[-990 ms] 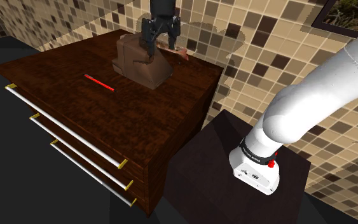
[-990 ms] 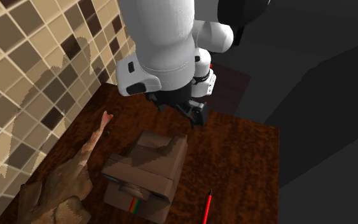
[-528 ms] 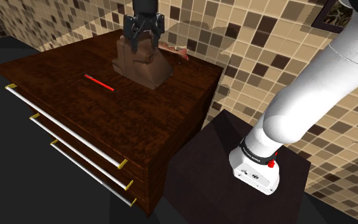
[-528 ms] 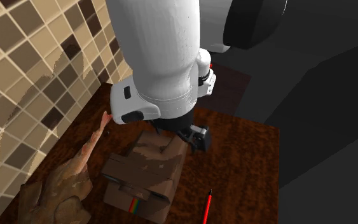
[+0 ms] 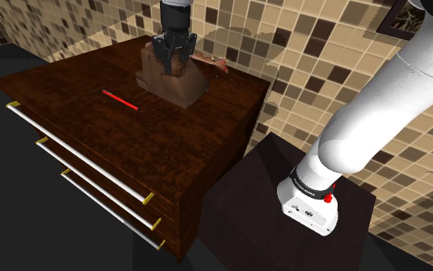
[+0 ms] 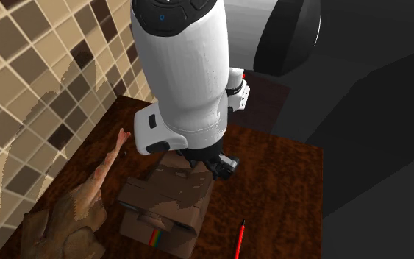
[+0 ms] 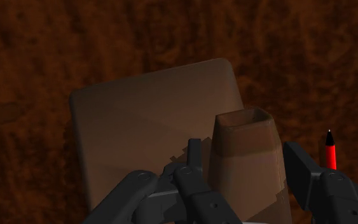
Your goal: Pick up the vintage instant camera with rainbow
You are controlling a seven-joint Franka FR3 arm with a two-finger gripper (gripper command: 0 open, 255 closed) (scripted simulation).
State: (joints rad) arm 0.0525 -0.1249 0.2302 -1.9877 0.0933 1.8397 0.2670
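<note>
Directly over brown instant camera with rainbow stripe: black gripper, fingers apart, straddling the raised top block, not clasped. Camera resting on dark wooden dresser by tiled wall; red pen near, apart.

Dark wooden dresser with three pale bar handles; behind the dresser, beige-and-brown mosaic tile wall; black area beside the dresser

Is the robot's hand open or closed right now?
Open: the hand has its fingers apart, straddling the raised part of the brown camera.
</note>
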